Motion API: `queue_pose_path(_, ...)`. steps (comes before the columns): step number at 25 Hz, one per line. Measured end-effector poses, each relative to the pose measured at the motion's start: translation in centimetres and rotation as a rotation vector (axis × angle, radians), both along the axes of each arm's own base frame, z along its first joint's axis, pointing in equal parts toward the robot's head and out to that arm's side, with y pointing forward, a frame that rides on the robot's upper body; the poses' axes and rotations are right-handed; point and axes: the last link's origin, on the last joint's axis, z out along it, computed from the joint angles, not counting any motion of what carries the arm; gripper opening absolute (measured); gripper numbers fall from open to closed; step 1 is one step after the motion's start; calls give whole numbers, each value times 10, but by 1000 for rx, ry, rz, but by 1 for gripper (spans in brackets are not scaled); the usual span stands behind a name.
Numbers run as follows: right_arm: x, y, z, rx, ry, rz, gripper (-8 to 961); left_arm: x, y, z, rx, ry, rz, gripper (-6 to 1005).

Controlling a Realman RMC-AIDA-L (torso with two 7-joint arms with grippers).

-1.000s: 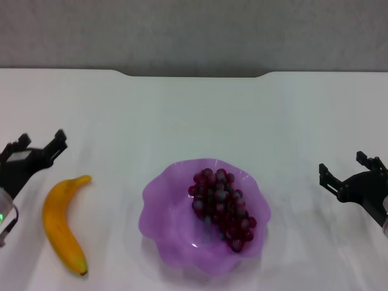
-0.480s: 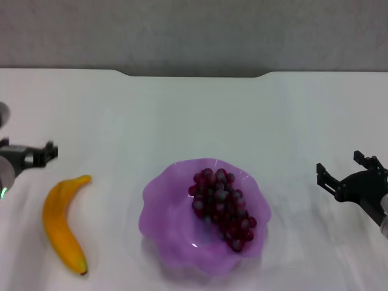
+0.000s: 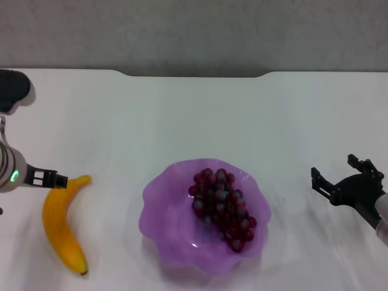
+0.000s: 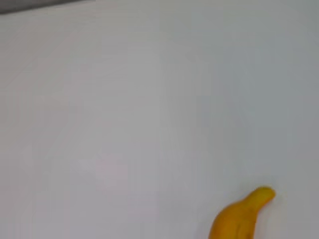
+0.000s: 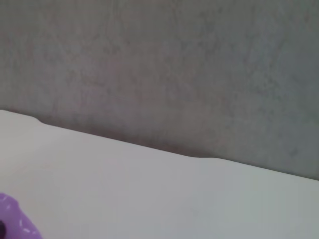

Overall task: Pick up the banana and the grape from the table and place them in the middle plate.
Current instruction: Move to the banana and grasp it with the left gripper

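The yellow-orange banana [image 3: 60,224] lies on the white table [image 3: 194,115] at the left; its tip also shows in the left wrist view [image 4: 241,216]. The bunch of dark red-purple grapes [image 3: 221,209] lies inside the purple scalloped middle plate [image 3: 163,209] at the centre front. My left gripper [image 3: 45,179] hangs just at the banana's far tip, seen edge-on. My right gripper [image 3: 338,176] is open and empty, right of the plate and apart from it. A bit of the plate's rim shows in the right wrist view [image 5: 12,226].
The table's notched far edge [image 3: 194,75] meets a grey wall [image 3: 194,30]. Bare tabletop lies behind the plate and between the plate and each arm.
My left arm has swung and turned, bringing its gripper down and closer to the banana's far tip. My right gripper has drifted slightly left. Banana, grapes and plate have not moved.
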Motion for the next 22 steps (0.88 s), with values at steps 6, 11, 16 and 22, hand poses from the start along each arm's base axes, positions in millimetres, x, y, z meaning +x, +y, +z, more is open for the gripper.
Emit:
queue_pose_path(6,-2,0,-3,-9,3,5,903,-6,0,-12,-47,-38,59,894)
queue_pose_path(11,-2,-1,-3,-10,3,4,903,-20,7,-29,-81,-47,94,894)
queue_pose_path(16,-1,-2,-3,-9,4,2,903,-28,15,-42,-98,-61,114,893)
queue_pose_path(22,-2,-2,-2,-6,6,6,904,-35,19,-42,-80,-66,121,858)
